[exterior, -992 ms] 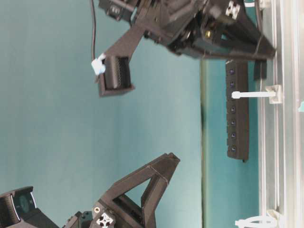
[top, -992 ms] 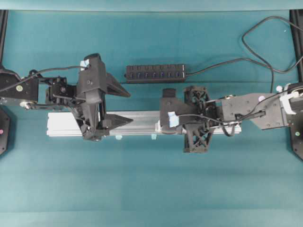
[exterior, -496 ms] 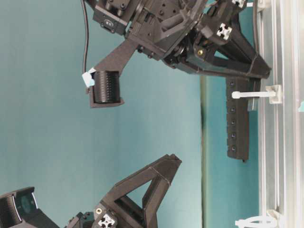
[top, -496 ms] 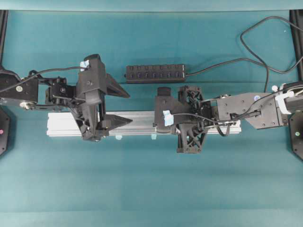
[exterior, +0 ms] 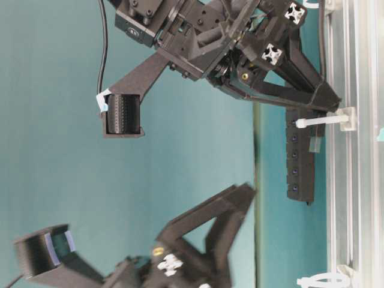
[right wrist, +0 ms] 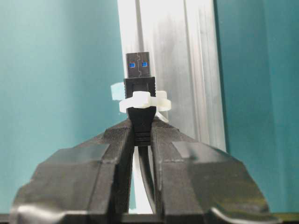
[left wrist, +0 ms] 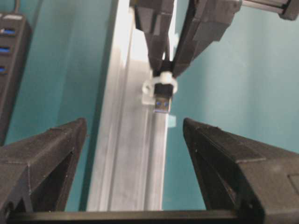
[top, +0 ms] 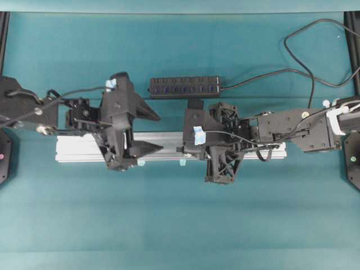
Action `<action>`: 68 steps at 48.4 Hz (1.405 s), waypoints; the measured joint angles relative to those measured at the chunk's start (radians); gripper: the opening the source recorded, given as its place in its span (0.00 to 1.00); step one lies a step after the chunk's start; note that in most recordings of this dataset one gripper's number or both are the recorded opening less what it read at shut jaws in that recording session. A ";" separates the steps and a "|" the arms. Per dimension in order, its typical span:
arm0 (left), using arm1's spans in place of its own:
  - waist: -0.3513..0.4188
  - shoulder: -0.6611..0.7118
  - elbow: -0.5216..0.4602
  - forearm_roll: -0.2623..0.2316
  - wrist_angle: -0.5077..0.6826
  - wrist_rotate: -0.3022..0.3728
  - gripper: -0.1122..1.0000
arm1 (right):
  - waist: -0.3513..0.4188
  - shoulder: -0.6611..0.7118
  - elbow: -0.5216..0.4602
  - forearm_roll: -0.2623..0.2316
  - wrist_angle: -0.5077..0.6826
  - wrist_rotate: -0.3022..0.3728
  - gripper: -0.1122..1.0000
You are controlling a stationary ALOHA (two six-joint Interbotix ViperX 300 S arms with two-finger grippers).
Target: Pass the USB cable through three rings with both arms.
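Along the rail at mid-desk, the right claw clamps the USB cable just behind its plug, keeping the tip rigid through a white ring. The left claw waits fully spread facing the plug, placed to receive it.

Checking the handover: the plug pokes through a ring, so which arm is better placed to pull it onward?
Left, probably. Its gripper is open, facing the USB plug protruding from the ring. The right gripper is shut on the cable behind the ring.
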 measured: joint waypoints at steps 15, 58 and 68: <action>-0.031 0.094 -0.011 0.000 -0.048 0.000 0.90 | -0.002 0.000 0.002 0.003 -0.003 0.002 0.05; -0.041 0.265 -0.123 0.000 -0.089 0.000 0.90 | -0.002 -0.002 0.040 0.003 -0.077 0.000 0.05; -0.041 0.272 -0.124 0.000 -0.089 -0.002 0.90 | -0.002 -0.002 0.041 0.003 -0.081 0.002 0.05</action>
